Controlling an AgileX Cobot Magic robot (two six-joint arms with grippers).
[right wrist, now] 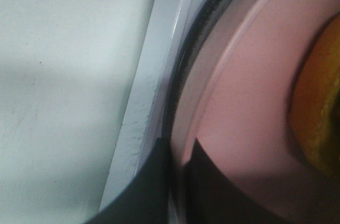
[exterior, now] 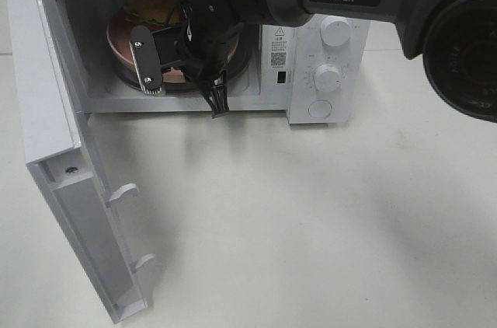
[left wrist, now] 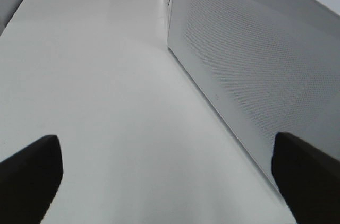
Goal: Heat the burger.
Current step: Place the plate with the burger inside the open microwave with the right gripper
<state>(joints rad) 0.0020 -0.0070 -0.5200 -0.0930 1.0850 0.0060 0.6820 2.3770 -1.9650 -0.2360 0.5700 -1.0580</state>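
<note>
Burger (exterior: 151, 8) inside the open microwave oven (exterior: 311, 1), on a round pink plate (exterior: 116, 36) over the dark turntable ring (right wrist: 187, 57). Looks like the putting-in step, nearly done. Right fingers (right wrist: 151, 187) pinched shut on the plate's front rim, at the oven's mouth. Left fingers (left wrist: 32, 176) spread wide, holding nothing, over the white worktop (left wrist: 95, 102) beside a dotted white panel (left wrist: 255, 65), maybe the door's outer face.

Next, most likely: let go of the plate, slide the right arm out, push the door (exterior: 62, 149) shut, then turn a knob (exterior: 335, 33). Calls for a soft let-go, so as not to drag the plate back out.

Hard to see much of the burger: mostly hidden behind the black arm from up high, only an orange-yellow edge in the right wrist view. Cannot tell whether flat and centred on the ring. No sign of the left arm from up high.
</note>
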